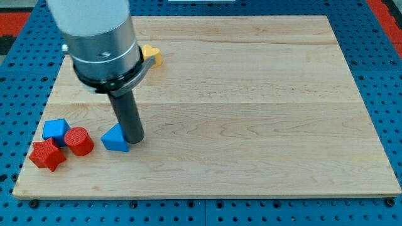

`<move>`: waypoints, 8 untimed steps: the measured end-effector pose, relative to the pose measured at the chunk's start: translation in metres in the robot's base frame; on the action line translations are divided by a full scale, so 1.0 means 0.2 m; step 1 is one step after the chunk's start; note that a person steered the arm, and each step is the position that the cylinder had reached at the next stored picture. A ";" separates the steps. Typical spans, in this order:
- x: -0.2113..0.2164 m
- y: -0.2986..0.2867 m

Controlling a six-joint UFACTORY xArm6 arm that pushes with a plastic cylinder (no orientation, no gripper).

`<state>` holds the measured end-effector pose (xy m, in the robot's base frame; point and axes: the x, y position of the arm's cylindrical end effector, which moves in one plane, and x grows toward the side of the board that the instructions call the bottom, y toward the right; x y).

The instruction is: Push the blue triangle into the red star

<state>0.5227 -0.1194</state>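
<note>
The blue triangle [114, 139] lies on the wooden board near the view's lower left. My tip [134, 139] stands right against its right side, touching or nearly touching it. The red star [47, 155] lies further to the view's left, near the board's lower left corner, about a hundred pixels left of and a little below the triangle. A red cylinder [79, 140] sits between the triangle and the star.
A blue cube [56, 130] sits just above the red star and left of the red cylinder. A yellow block [151, 55] is partly hidden behind the arm's body near the view's top left. The wooden board [251, 113] lies on a blue pegboard.
</note>
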 end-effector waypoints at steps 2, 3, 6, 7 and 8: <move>-0.23 0.07; -0.19 -0.07; 0.06 0.09; 0.15 0.17; 0.20 -0.02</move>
<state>0.5619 -0.1239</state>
